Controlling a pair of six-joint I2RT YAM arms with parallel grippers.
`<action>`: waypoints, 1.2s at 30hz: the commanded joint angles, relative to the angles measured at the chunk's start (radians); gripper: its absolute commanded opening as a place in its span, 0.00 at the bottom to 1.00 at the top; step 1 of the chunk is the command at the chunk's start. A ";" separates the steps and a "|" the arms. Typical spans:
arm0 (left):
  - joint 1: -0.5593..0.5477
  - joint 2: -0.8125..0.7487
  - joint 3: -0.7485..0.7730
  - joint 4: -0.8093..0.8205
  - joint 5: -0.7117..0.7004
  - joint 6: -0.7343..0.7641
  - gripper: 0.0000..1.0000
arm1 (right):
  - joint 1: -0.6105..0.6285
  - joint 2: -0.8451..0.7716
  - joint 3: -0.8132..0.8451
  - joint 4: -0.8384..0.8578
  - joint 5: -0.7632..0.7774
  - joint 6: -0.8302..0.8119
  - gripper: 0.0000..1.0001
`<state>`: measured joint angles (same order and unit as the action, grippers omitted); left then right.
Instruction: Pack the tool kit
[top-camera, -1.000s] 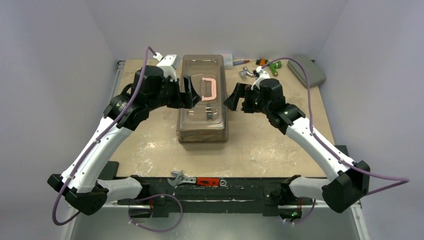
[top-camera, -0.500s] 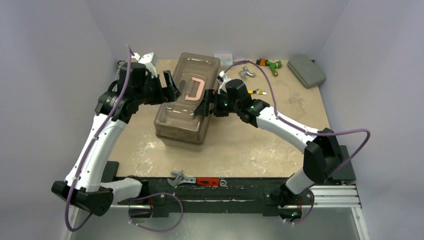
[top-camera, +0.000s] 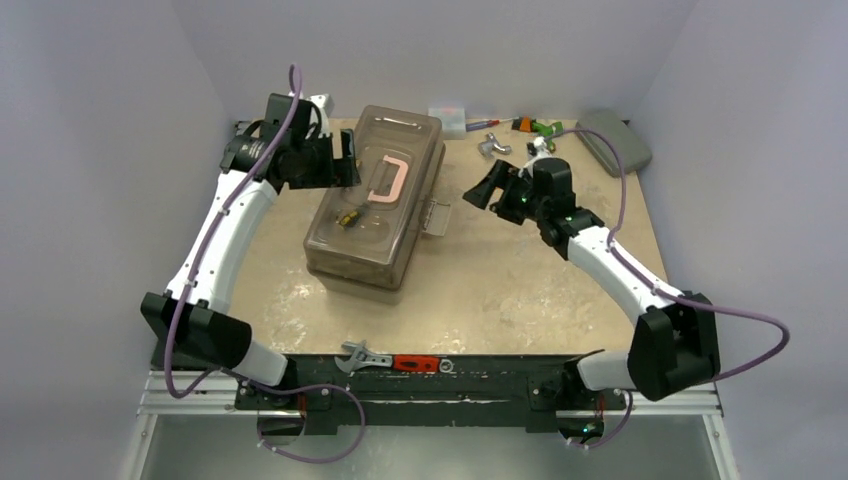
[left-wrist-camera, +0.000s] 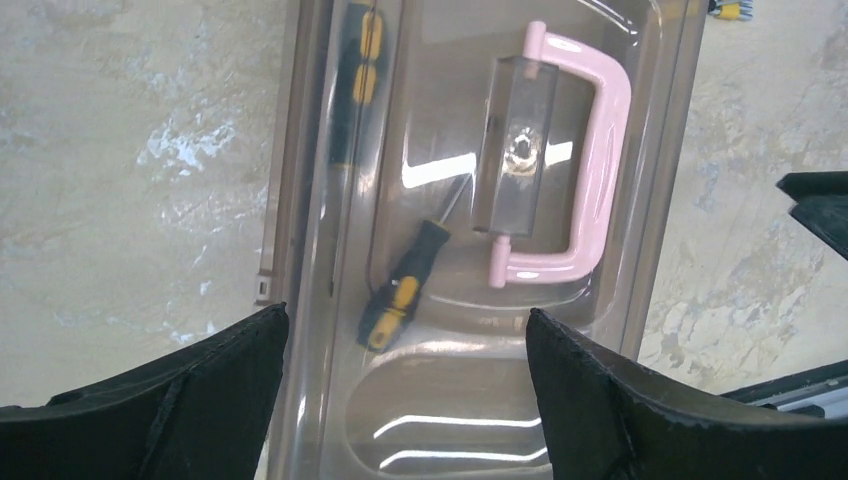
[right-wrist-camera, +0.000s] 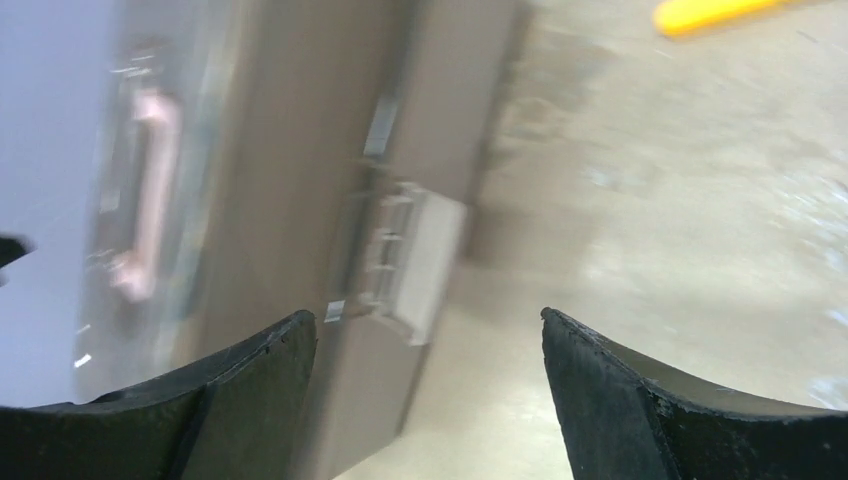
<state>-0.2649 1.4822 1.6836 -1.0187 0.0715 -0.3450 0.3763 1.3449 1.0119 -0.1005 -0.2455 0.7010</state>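
The tool kit's long tan toolbox (top-camera: 365, 235) lies slanted left of the table's middle, lid shut, pink handle (top-camera: 385, 181) flat on top. A pale latch (top-camera: 435, 216) sticks out from its right side. My left gripper (top-camera: 342, 165) hovers open over the middle of the box's left long side; its wrist view looks down through the clear lid (left-wrist-camera: 450, 400) at the handle (left-wrist-camera: 590, 170) and black-and-yellow screwdrivers (left-wrist-camera: 398, 292). My right gripper (top-camera: 482, 194) stands open to the right of the box, apart from it. Its blurred wrist view shows the latch (right-wrist-camera: 412, 262) ahead.
At the back edge lie a small clear box (top-camera: 447, 115), a metal tool (top-camera: 491, 146), a green-and-orange tool (top-camera: 536, 127) and a flat grey-green case (top-camera: 613, 140). A wrench (top-camera: 364, 356) and a red-handled tool (top-camera: 416, 363) rest on the front rail.
The toolbox has been swung to the left and now lies slanted. Both grippers have drawn back from it, the left toward its left long side, the right out to the right.
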 joint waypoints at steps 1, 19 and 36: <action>0.010 0.077 0.078 -0.007 0.063 0.065 0.86 | -0.105 0.070 -0.144 0.138 -0.055 0.096 0.78; 0.018 0.073 -0.145 0.210 0.170 0.066 0.85 | -0.030 0.702 -0.027 1.000 -0.537 0.545 0.00; 0.024 0.225 -0.122 0.143 0.333 0.016 0.81 | 0.025 0.572 -0.041 1.153 -0.537 0.633 0.00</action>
<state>-0.2226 1.6226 1.6047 -0.6960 0.2863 -0.2943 0.3721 2.1105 0.9329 1.0615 -0.7918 1.4189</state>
